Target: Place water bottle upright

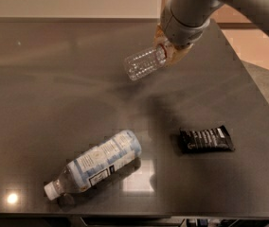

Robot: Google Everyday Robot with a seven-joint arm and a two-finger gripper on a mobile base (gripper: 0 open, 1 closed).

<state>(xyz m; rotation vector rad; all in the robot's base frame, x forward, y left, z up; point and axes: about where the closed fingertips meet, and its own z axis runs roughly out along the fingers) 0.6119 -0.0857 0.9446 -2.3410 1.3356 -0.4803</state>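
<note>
The water bottle (143,63), small, clear and ribbed, hangs in the air above the dark table (40,89). It is tilted, base pointing down-left and neck up-right. My gripper (170,48) is shut on its neck end, at the upper right of the view under the grey arm. The cap and label band are hidden by the fingers.
A larger bottle with a pale blue-white label (96,164) lies on its side near the front edge, cap to the lower left. A black snack bar wrapper (205,139) lies to the right. The table's right edge runs beside the floor.
</note>
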